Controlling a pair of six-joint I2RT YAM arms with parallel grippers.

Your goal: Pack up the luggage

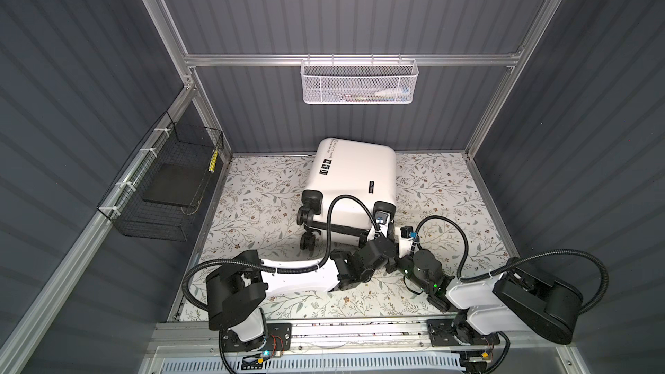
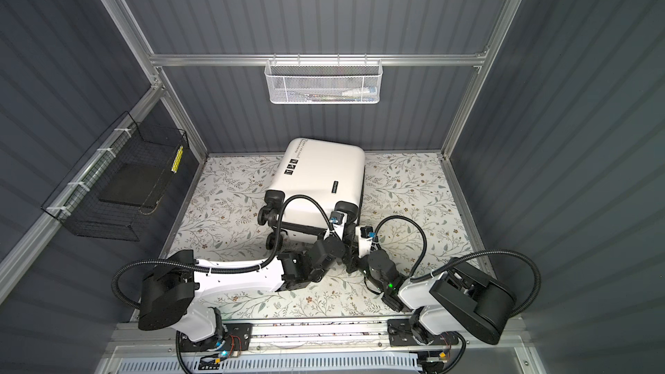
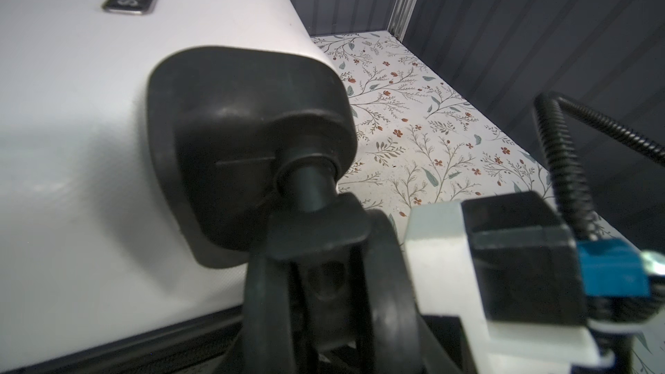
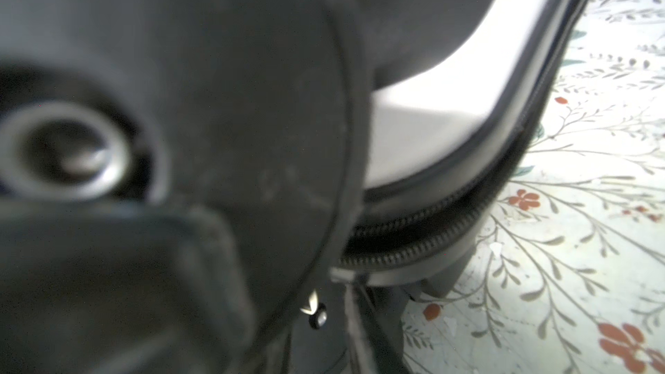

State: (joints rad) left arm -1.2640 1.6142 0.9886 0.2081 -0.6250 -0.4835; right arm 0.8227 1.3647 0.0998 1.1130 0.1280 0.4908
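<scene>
– Crowding both arms onto one corner here. The small white hard-shell suitcase [image 1: 354,170] lies flat and shut on the floral-patterned tabletop [image 1: 449,188], toward the back wall, wheels pointing at the arm bases. My left gripper [image 1: 382,225] and right gripper [image 1: 397,238] sit side by side at its near right black caster wheel [image 3: 324,275].

– Jaws?

– Can't tell on either one. Both wrist views are filled with wheel and shell, and no fingers show.

– What's the move?

– My guess is getting the case open. The black zipper band [image 4: 414,242] runs right past that wheel, so I'd go in low and slow to find the pull. One arm should steady the shell so it doesn't roll or skid.

– Obstacles?

– The two wrists look nearly touching, and a black ribbed cable [image 3: 566,174] arches close by. There's a white mesh wire basket [image 1: 358,82] on the back rail with pale items inside. A black wire basket [image 1: 158,181] on the left wall holds a dark flat slab. Both are well apart from the case.
</scene>
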